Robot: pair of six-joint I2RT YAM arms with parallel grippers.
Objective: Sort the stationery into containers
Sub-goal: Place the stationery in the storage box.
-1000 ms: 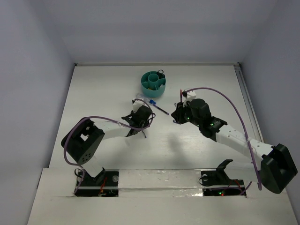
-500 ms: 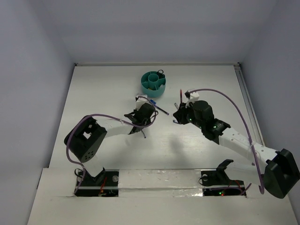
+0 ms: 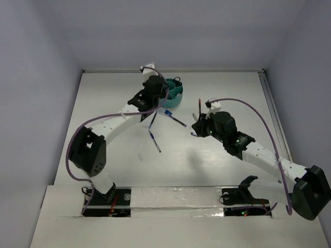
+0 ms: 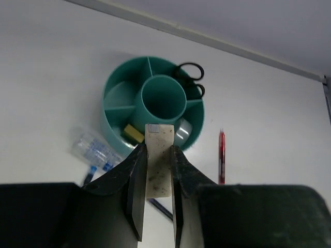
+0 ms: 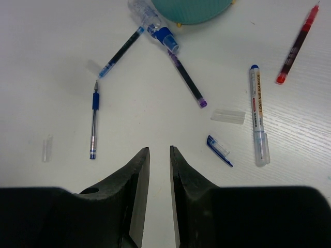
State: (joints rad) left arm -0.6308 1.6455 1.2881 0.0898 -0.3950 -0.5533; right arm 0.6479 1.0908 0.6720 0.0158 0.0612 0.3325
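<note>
— Swung up from mid-worktop (image 3: 98,93), the left end effector (image 4: 158,152) now hangs at the teal cup (image 4: 108,98) on the far side.

— Holding anything?

— Its fingers are clamped on a pale flat strip (image 4: 159,135), whose tip shows against the cup's near rim. Black scissors (image 4: 189,77) stand in a far compartment and a yellow block (image 4: 133,133) lies in a near one.

— And the right arm?

— The right end effector (image 5: 159,152) hovers with fingers a sliver apart, gripping nothing. Below it, outside the cup, lie a blue-grip pen (image 5: 93,124), a purple-tipped pen (image 5: 187,82), a white marker (image 5: 257,113), a red pen (image 5: 296,44) and a loose blue cap (image 5: 220,150).
</note>
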